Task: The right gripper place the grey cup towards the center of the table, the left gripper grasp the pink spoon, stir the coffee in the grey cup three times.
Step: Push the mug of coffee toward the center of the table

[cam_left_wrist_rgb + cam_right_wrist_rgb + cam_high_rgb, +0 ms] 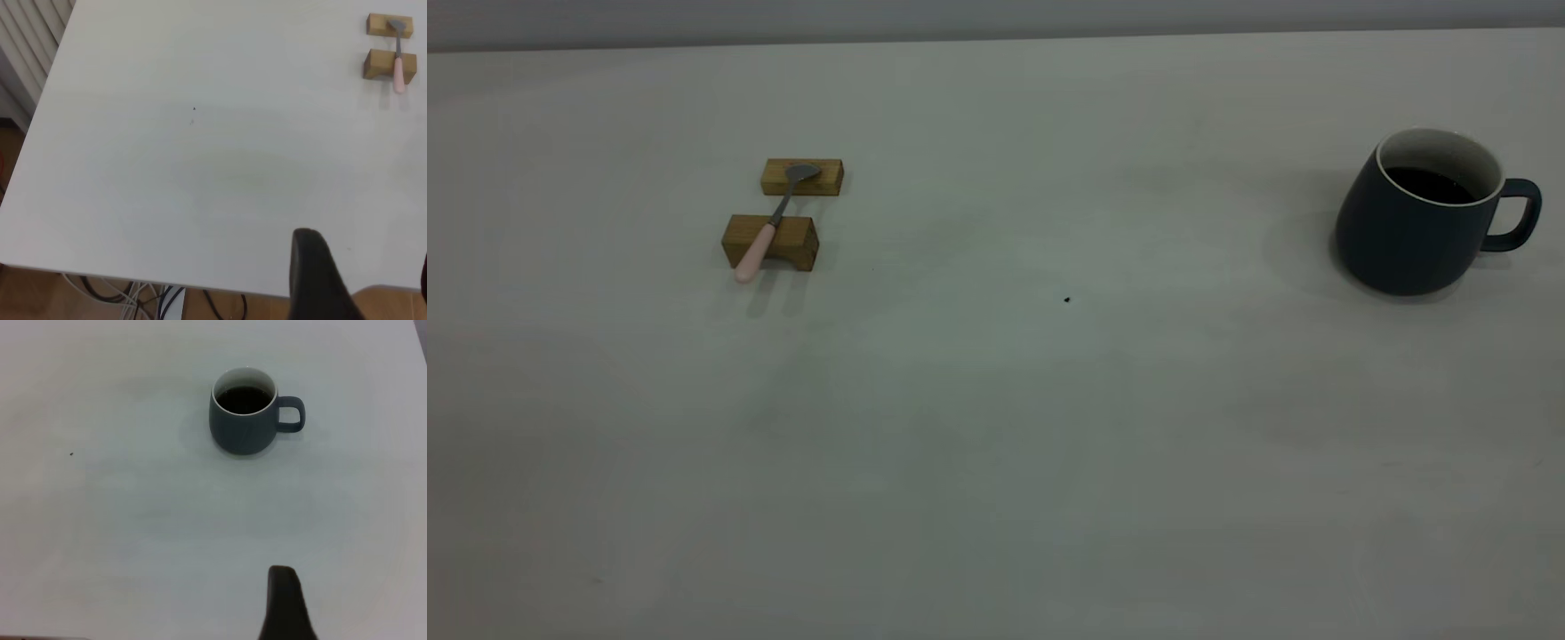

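Note:
The grey cup point(1414, 222) stands upright at the far right of the table point(996, 427), its handle pointing right. Dark coffee point(1430, 184) fills it partway. In the right wrist view the grey cup point(245, 420) sits well ahead of my right gripper point(353, 587). Only one black finger point(283, 597) of that gripper shows, with bare table on both sides of it. The pink spoon point(769, 227) lies across two wooden blocks at the left. My left gripper point(369, 252) hangs open over the table's near edge, far from the pink spoon point(399, 67). Neither gripper appears in the exterior view.
The two tan wooden blocks point(770, 240) point(802, 177) hold the spoon off the tabletop. A tiny black speck point(1066, 300) marks the table's middle. Below the table edge, cables point(143, 297) and a wooden floor show in the left wrist view.

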{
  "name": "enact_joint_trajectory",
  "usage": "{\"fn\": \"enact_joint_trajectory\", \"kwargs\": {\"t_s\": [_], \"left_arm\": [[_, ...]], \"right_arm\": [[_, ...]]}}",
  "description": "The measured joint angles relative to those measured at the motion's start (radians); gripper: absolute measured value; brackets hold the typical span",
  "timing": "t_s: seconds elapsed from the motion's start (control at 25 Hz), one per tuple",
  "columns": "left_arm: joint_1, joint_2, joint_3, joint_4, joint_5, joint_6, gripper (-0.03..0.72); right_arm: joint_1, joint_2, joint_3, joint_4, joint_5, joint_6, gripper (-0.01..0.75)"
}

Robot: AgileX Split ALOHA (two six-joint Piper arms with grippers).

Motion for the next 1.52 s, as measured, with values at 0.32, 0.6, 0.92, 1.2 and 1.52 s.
{"fn": "enact_joint_trajectory", "kwargs": {"t_s": [0.32, 0.6, 0.92, 1.2, 1.52], "left_arm": [[0.000, 0.000, 0.000, 0.000, 0.000, 0.000, 0.453], [0.000, 0.000, 0.000, 0.000, 0.000, 0.000, 0.453], [0.000, 0.000, 0.000, 0.000, 0.000, 0.000, 0.453], [0.000, 0.000, 0.000, 0.000, 0.000, 0.000, 0.453], [0.000, 0.000, 0.000, 0.000, 0.000, 0.000, 0.453]], "right_arm": [[0.000, 0.136, -0.030, 0.042, -0.082, -0.009, 0.570], [0.000, 0.547, -0.040, 0.043, -0.404, -0.173, 0.603], [0.000, 1.078, -0.191, 0.035, -0.564, -0.325, 0.603], [0.000, 1.461, -0.389, 0.029, -0.583, -0.543, 0.591], [-0.026, 1.773, -0.529, 0.043, -0.613, -0.902, 0.592]]}}
